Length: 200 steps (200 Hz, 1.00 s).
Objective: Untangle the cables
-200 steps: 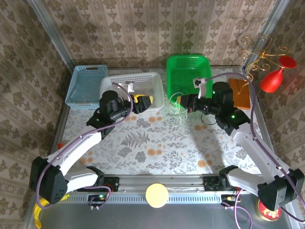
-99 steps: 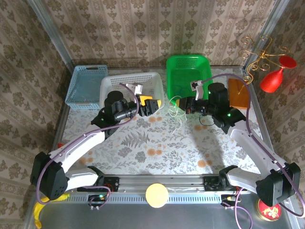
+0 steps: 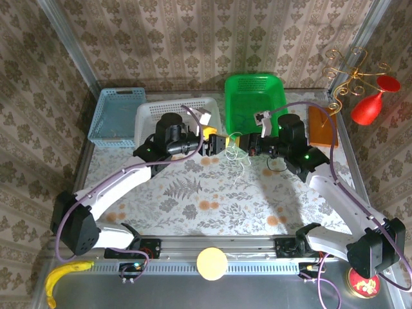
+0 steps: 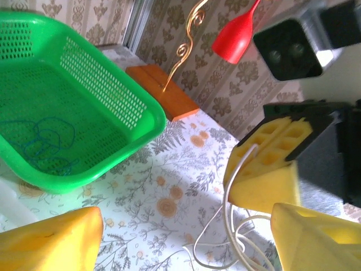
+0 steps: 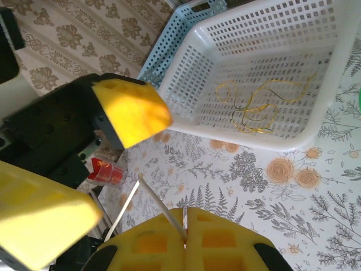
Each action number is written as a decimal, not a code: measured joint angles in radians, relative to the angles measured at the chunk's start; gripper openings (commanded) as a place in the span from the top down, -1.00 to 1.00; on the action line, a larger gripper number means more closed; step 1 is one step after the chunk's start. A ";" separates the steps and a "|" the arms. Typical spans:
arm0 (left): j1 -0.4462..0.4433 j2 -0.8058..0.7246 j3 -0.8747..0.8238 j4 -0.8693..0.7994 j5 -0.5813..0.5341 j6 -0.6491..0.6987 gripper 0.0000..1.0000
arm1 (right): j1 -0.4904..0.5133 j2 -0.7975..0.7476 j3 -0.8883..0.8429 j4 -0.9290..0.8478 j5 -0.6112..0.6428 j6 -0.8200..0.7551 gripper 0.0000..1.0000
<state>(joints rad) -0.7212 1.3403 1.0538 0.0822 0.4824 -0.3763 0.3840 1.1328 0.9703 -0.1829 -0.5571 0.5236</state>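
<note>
The thin pale yellowish-tan looped cable (image 3: 235,151) hangs over the floral-patterned table (image 3: 193,206) just beside the green plastic mesh basket (image 3: 254,96), pinched in the right gripper (image 3: 250,143), clamped shut; its loops dangle toward the left gripper (image 3: 222,144), spread wide and nearest, facing them end-on.

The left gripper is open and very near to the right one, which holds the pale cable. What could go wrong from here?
1. The open left gripper sits close to the right gripper, which is shut on the pale cable; their fingers could collide.
2. The cable's loops hang bunched together, so the left gripper may pinch several strands and tighten the tangle.
3. The cable is thin and might slip out if pulled.
</note>
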 measured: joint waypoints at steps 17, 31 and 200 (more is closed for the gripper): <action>-0.005 0.014 0.008 -0.032 -0.024 0.016 -0.51 | 0.008 0.000 0.000 0.000 0.000 0.003 1.00; -0.007 0.019 0.013 -0.053 -0.053 0.027 -0.50 | 0.016 0.000 0.000 0.000 0.000 0.003 1.00; -0.033 0.099 -0.044 -0.051 -0.192 0.059 0.40 | 0.086 -0.073 0.096 -0.034 0.000 0.014 1.00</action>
<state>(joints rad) -0.7540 1.4395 1.0100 0.0311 0.2901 -0.3172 0.4698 1.0599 1.0660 -0.2165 -0.5571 0.5381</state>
